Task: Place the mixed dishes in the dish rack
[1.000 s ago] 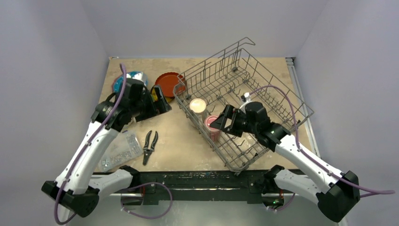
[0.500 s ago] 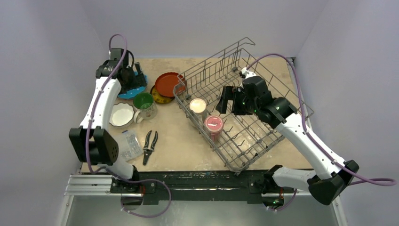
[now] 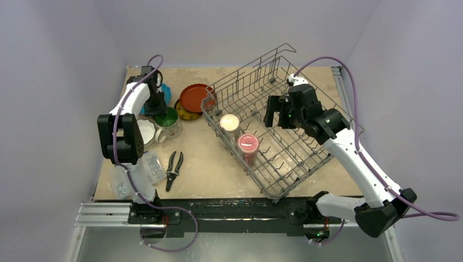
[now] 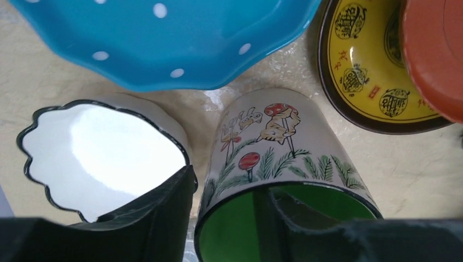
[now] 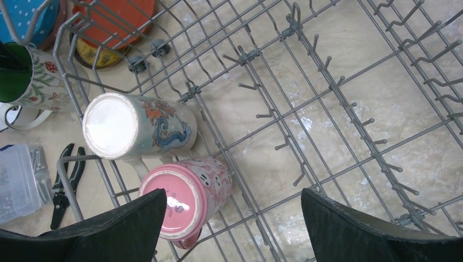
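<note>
My left gripper (image 3: 162, 111) is down at a green-lined mug (image 3: 167, 122) painted with mushrooms (image 4: 267, 142). One finger is inside it and one outside, half closed round its wall (image 4: 229, 183), with green still showing beside the inner finger. Next to it lie the white fluted bowl (image 4: 98, 147), the blue dotted plate (image 4: 180, 38), the yellow plate (image 4: 366, 71) and the red-orange plate (image 4: 437, 49). In the dish rack (image 3: 284, 54) a cream dragon mug (image 5: 139, 128) and a pink mug (image 5: 188, 191) stand upside down. My right gripper (image 5: 233, 192) hangs open and empty above the rack.
Black-handled pliers (image 3: 173, 169) and a clear box of metal parts (image 3: 141, 170) lie near the front left, beside the left arm's lower link. The rack's raised wire handle (image 3: 275, 53) stands at the back. Walls close in on three sides.
The left arm swung to the back left and came down onto the green-lined mug, its jaws narrowing. The right arm rose and drew back from the pink mug.
</note>
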